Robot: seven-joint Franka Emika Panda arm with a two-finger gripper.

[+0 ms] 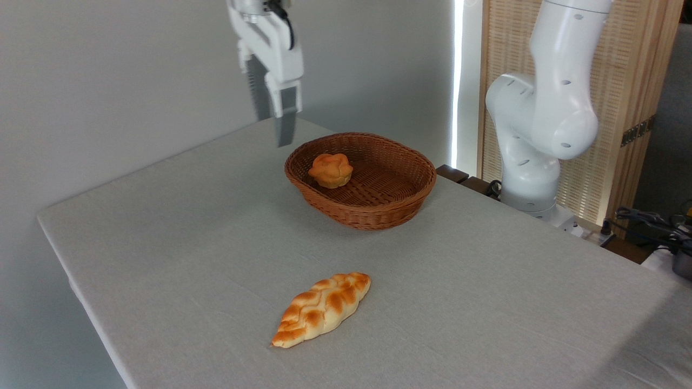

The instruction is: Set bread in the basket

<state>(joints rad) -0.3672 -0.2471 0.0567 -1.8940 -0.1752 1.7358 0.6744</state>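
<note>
Fixed camera: small round orange-golden lobed bun [331, 169] sits inside the oval reddish-brown wicker basket [378, 217], likely light and soft (best pinched gently across its sides), white two-finger gripper [277, 116] raised behind, empty, jaws parted.

Plain grey wall [108, 81] behind; bright vertical light strip [459, 81]; slatted wooden screen [632, 81] at right; table [189, 259] under pale grey cloth; cables [649, 219] far right.
</note>
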